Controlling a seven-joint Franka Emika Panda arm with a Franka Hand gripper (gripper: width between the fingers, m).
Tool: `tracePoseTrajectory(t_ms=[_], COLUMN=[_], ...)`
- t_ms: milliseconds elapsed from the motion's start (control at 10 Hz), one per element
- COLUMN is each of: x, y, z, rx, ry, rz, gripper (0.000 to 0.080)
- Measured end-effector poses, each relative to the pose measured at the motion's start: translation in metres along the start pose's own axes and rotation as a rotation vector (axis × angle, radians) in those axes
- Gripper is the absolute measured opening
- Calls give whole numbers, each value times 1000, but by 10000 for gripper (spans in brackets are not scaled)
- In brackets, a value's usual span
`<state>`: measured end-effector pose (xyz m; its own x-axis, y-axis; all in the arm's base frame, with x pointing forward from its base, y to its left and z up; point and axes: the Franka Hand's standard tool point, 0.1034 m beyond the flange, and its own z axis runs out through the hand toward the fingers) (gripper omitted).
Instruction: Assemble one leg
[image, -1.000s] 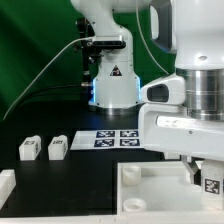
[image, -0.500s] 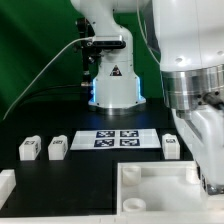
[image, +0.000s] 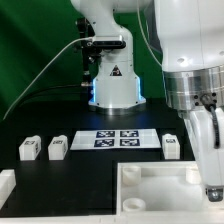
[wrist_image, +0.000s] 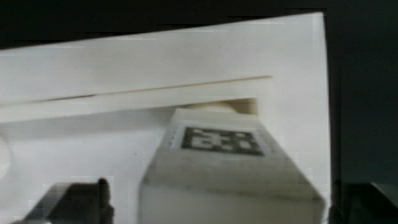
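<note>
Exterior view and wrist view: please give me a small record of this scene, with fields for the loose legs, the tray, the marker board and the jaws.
loose legs: three small white plastic blocks with tags on the black table, two at the exterior view's left, one at its right
tray: large white square tray-like piece, in front
marker board: flat white strip between the legs
gripper: above the tray's right side; jaws state unclear
wrist view: tagged white block close ahead

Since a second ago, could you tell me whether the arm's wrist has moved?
Yes. Against the fixed marker board, the arm's wrist has swung toward the exterior view's right, uncovering a leg beside the board.
</note>
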<state>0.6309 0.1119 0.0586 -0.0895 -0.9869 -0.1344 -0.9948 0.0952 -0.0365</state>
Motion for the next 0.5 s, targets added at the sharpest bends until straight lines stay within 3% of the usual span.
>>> tracePoseTrajectory(t_ms=[200,400,500], x=[-9,-19,-17], y=[2,-1,-1], z=[0,-2,-2], rx=[-1,15,13], ry=[-2,6,7], rz=[-167,-621,-683], gripper=[640,648,649])
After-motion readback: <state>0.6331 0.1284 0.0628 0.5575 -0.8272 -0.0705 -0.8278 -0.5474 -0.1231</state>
